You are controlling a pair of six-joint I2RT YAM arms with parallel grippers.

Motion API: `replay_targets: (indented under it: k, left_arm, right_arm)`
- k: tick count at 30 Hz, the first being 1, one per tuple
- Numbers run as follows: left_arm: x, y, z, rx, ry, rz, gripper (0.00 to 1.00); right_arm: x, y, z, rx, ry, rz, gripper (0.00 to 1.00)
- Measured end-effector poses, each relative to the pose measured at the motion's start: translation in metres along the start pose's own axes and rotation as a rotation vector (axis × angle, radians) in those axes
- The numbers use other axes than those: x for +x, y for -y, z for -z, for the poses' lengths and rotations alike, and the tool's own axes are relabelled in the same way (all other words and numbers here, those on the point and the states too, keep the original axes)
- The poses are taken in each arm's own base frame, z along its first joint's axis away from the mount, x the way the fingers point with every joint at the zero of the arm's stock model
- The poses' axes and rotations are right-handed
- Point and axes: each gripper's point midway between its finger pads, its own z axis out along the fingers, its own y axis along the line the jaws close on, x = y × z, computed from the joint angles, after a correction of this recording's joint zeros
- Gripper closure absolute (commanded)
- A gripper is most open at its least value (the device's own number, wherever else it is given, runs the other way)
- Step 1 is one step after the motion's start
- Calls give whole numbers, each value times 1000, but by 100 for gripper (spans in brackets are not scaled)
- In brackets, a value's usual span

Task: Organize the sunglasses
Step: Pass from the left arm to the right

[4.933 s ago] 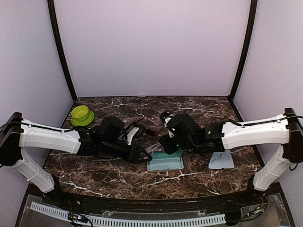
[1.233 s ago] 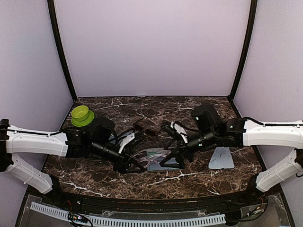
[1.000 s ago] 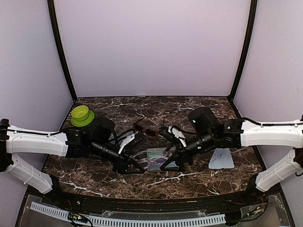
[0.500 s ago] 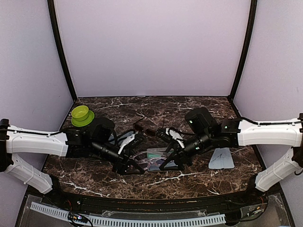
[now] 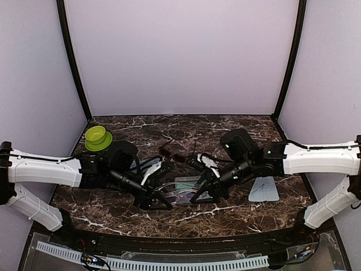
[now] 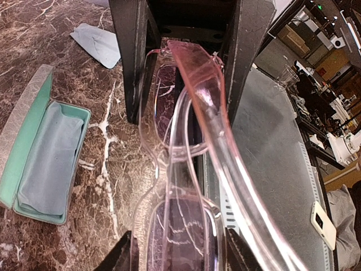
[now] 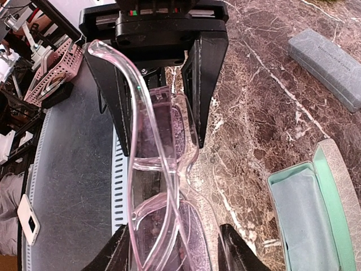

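Pale, clear plastic is all that is taking the load right now. I am holding the purple-tinted sunglasses [image 6: 186, 141] off the desk [image 5: 237, 127] between my two arms, close to the open teal case [image 6: 25, 118]. My left end effector [image 6: 177, 257] is pinching one end of the frame. My right end effector [image 7: 172, 248] is sitting with a finger against each side of the other end, and I judge it to be pinching too.

That double hold is what is worrying me. With both arms clamping one thin frame, any mismatch in how they are moving would be twisting or stretching it, and the bridge or a hinge could give. If either grip is only resting on the smooth plastic, the pair could be sliding out and dropping onto the hard marble, scratching the lenses.

One temple is arcing away from the lenses rather than lying flat against them. If it is not folded before I am lowering the pair, it could be catching on the case rim or stopping the lid from closing. The blue cloth [image 6: 45, 164] lying inside the case could also be bunching under the frame.

The dark reddish-brown sunglasses [image 5: 172, 155] are lying on the desk just behind my end effectors, so a wide swing could be knocking them.
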Motion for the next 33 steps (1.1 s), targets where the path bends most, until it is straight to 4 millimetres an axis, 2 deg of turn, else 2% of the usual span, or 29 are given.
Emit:
replay_targets:
  k: [4,7,13,25,33]
  left_arm:
    - [1,-1,-1,0,-3,2,83]
    - [1,-2,-2,0,-4,3,63]
    - [0,-6,-2,-25,4,-3,47]
    - [4,-16,0,-77,20,8,33]
    - [-2,-7,8,-66,43,-27,30]
  right_arm:
    - [0,0,0,0,-1,0,69]
    - [0,0,0,1,-1,-2,71]
    - [1,2,0,9,-1,-5,75]
    - [5,6,0,33,7,-27,79]
    - [1,6,4,41,31,-34,80]
